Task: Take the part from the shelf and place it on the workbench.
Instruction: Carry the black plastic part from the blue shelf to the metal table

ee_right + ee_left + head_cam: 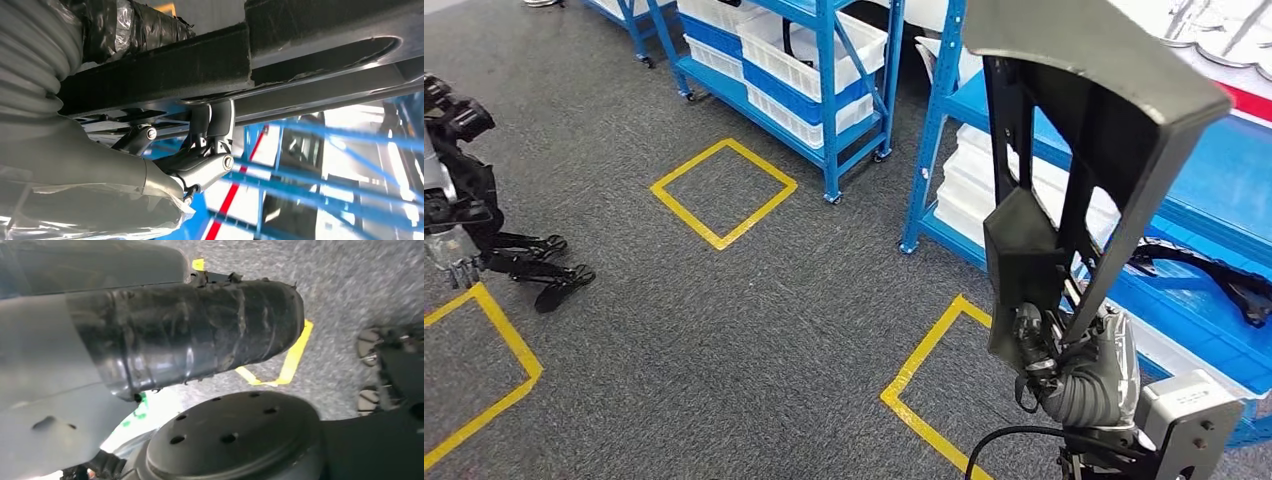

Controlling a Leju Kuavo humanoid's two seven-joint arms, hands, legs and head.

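Black part [1064, 150] is gripped upright in right hand [1049, 350] beside blue shelf [1214, 190]; left hand [190, 335] state cannot be told.

The head view is evenly and brightly lit, with soft, faint shadows on the grey carpet [754, 330] and sharp focus throughout. In the left wrist view the floor [360, 285] is smeared by motion blur. In the right wrist view the blue shelf [320, 175] behind is blurred, with blown-out white patches at lower right.
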